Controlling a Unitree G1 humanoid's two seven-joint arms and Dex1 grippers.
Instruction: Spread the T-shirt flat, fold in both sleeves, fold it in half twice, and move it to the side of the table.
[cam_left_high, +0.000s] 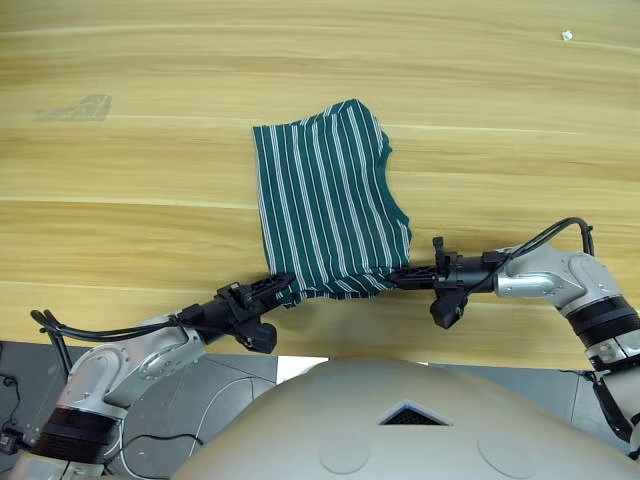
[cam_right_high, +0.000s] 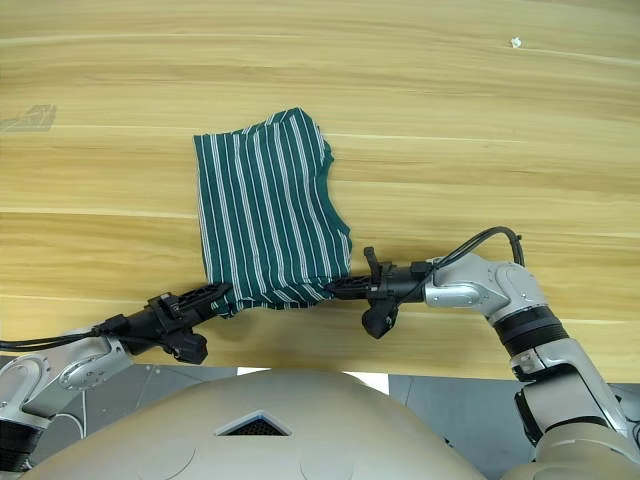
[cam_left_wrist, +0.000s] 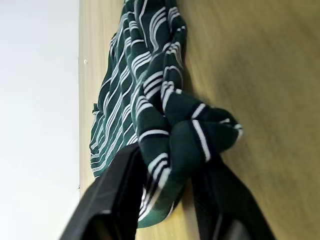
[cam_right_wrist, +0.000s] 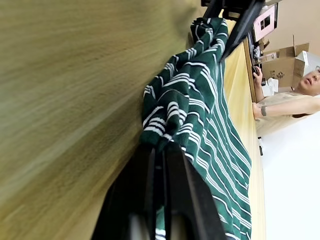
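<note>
Far out on your left, the wooden tabletop (cam_left_high: 500, 120) carries a faint grey mark (cam_left_high: 75, 107); whatever print it holds is too pale to read. Closer to you, your left claw (cam_left_high: 282, 291) sits at the near left corner of the T-shirt (cam_left_high: 325, 205). In the left wrist view, its two black fingers (cam_left_wrist: 117, 192) are clamped on a bunched, knotted-looking wad of striped cloth, so that claw is closed on the shirt.

The T-shirt itself is dark green with thin white stripes. It lies in the middle of the tabletop as a narrow folded shape, running away from you, with a curved notch on its right edge. No label or lettering on the cloth can be made out.

At the near right corner you have the right claw (cam_left_high: 398, 277). The right wrist view shows its fingers (cam_right_wrist: 150, 172) pinched tight together on a gathered fold of the hem. Far off at the upper right, a small white scrap (cam_left_high: 566, 36) lies on the wood, well apart from the shirt.
</note>
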